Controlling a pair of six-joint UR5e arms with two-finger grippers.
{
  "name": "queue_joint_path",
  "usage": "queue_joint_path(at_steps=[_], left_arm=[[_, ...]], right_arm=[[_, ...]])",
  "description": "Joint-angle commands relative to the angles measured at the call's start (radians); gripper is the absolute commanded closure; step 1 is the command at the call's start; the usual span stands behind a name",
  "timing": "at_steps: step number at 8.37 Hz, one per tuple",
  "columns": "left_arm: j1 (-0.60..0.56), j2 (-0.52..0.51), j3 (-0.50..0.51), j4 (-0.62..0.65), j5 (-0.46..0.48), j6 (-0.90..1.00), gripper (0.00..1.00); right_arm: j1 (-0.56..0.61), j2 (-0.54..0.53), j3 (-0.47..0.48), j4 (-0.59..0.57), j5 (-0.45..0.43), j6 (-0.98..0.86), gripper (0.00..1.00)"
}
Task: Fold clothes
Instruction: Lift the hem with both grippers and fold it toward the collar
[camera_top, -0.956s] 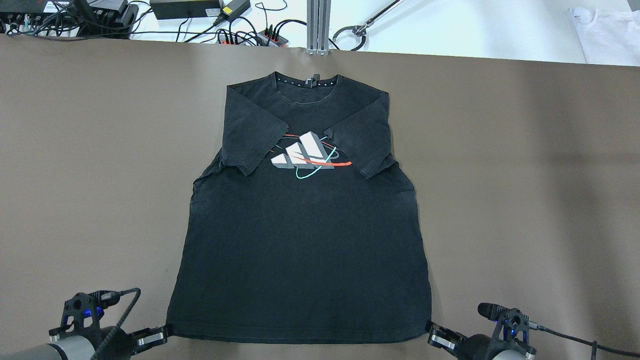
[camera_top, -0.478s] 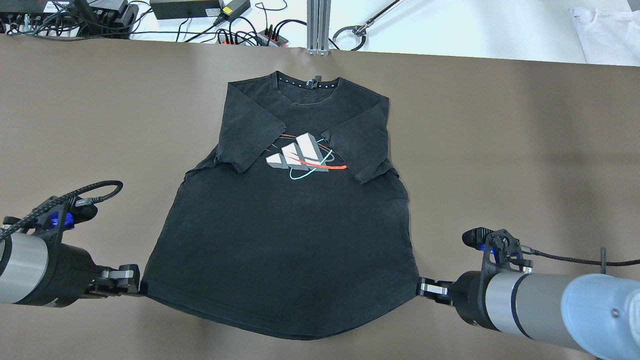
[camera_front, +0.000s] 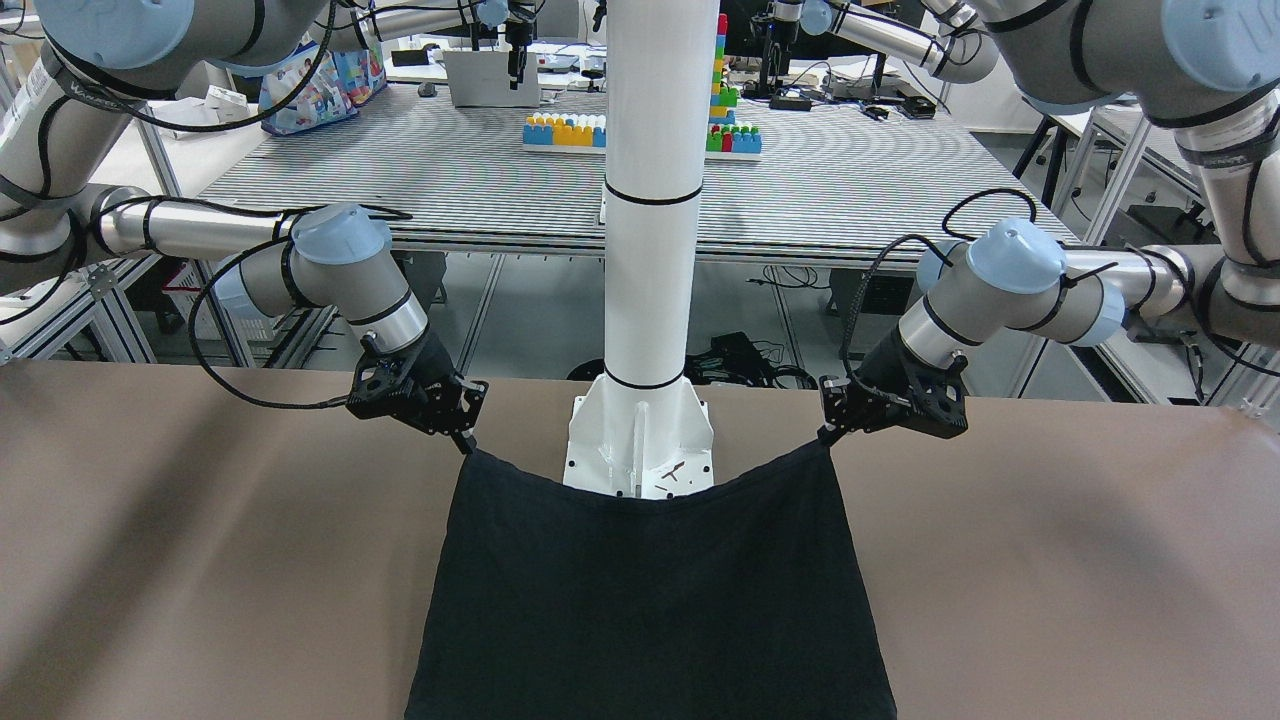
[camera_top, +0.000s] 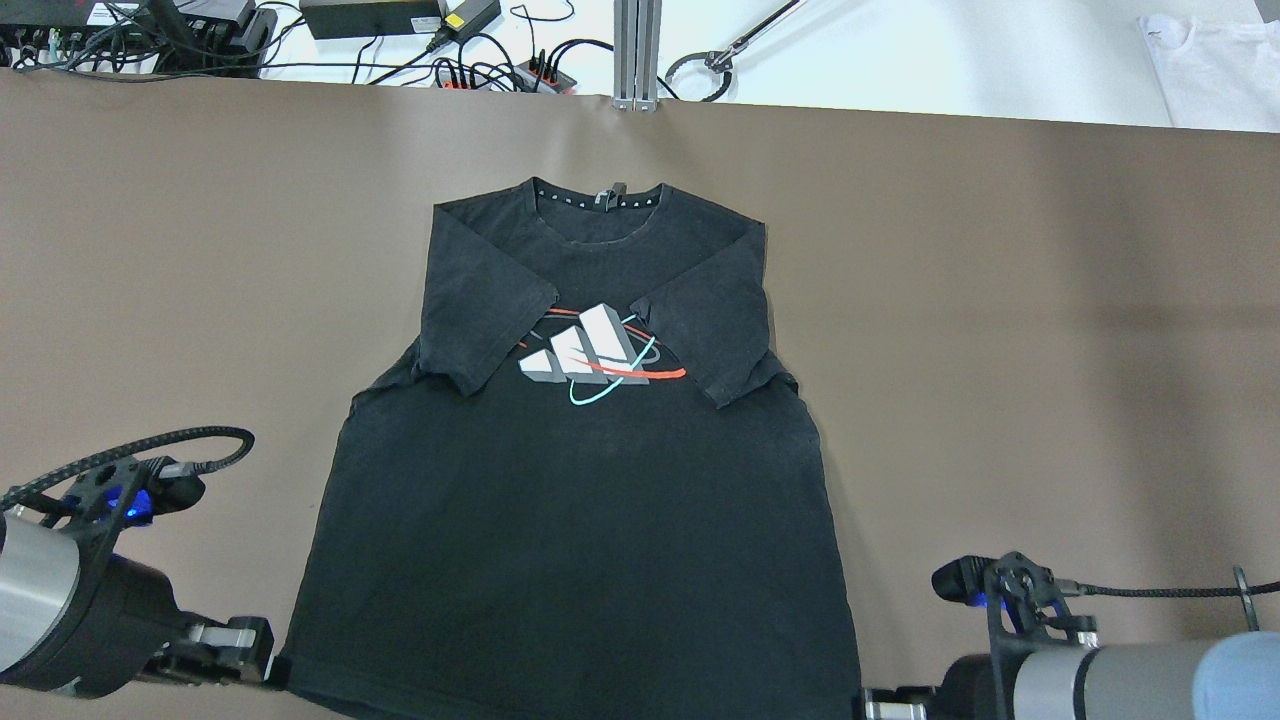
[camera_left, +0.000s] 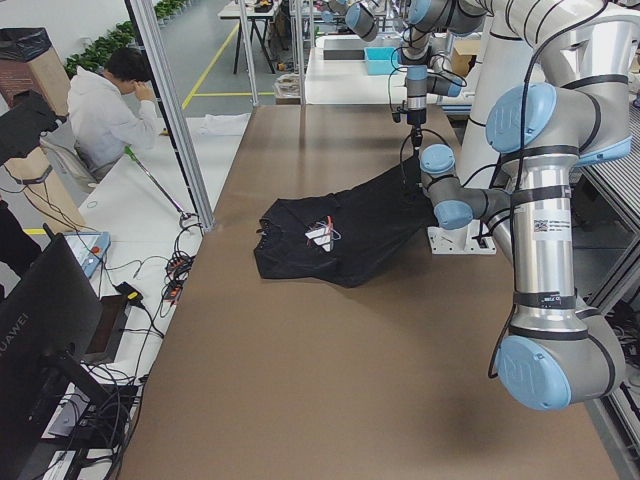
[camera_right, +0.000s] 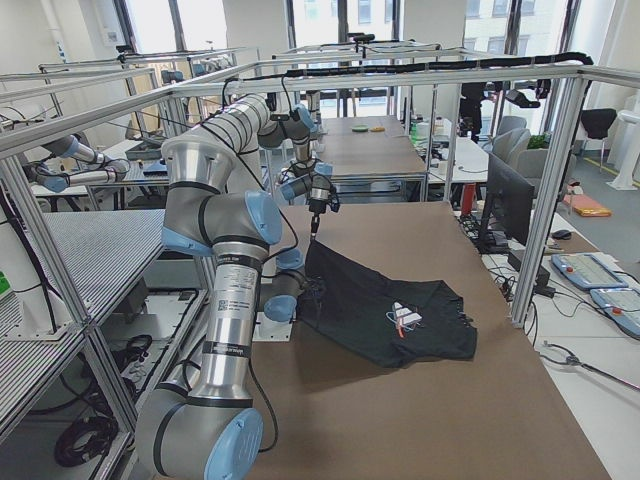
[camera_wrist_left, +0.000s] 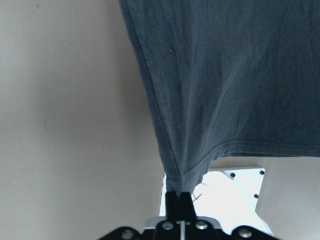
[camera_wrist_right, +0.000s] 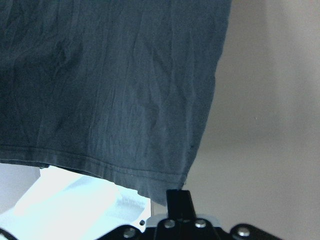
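L gripper (camera_front: 828, 433) & R gripper (camera_front: 466, 443) each clamped on a hem corner of black T-shirt (camera_top: 580, 500); hem held up off brown table (camera_top: 1000, 300), sagging btwn them, collar end lying flat, sleeves folded in

A robotics laboratory is shown. Long tables (camera_right: 372, 152) are enclosed by aluminium frames (camera_right: 400, 72), and further robot arms (camera_front: 880, 35) are mounted at neighbouring benches. Power supplies (camera_top: 370, 15) and cables (camera_top: 480, 55) are laid along the far table edge, a monitor (camera_left: 45, 340) is set alongside, and toy bricks (camera_front: 565, 132) are kept on a striped bench.
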Motion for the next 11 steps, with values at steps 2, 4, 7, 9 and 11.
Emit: queue_joint_path(at_steps=[2, 4, 7, 9, 11], left_arm=[[0.048, 0.027, -0.055, 0.0, 0.017, 0.002, 1.0], [-0.043, -0.002, -0.038, 0.002, 0.059, 0.002, 1.0], [-0.166, -0.123, 0.105, 0.003, 0.14, 0.002, 1.0], [-0.219, -0.161, 0.166, 0.005, 0.22, 0.002, 1.0], [-0.273, -0.218, 0.241, 0.006, 0.243, 0.0, 1.0]], right_arm=[[-0.078, -0.064, 0.077, -0.001, -0.017, -0.005, 1.0], [-0.073, -0.055, 0.055, -0.005, -0.076, -0.003, 1.0], [0.051, 0.154, -0.151, -0.003, -0.126, -0.003, 1.0], [0.198, 0.21, -0.219, -0.003, -0.106, -0.006, 1.0], [0.319, 0.229, -0.242, -0.006, -0.1, -0.008, 1.0]])
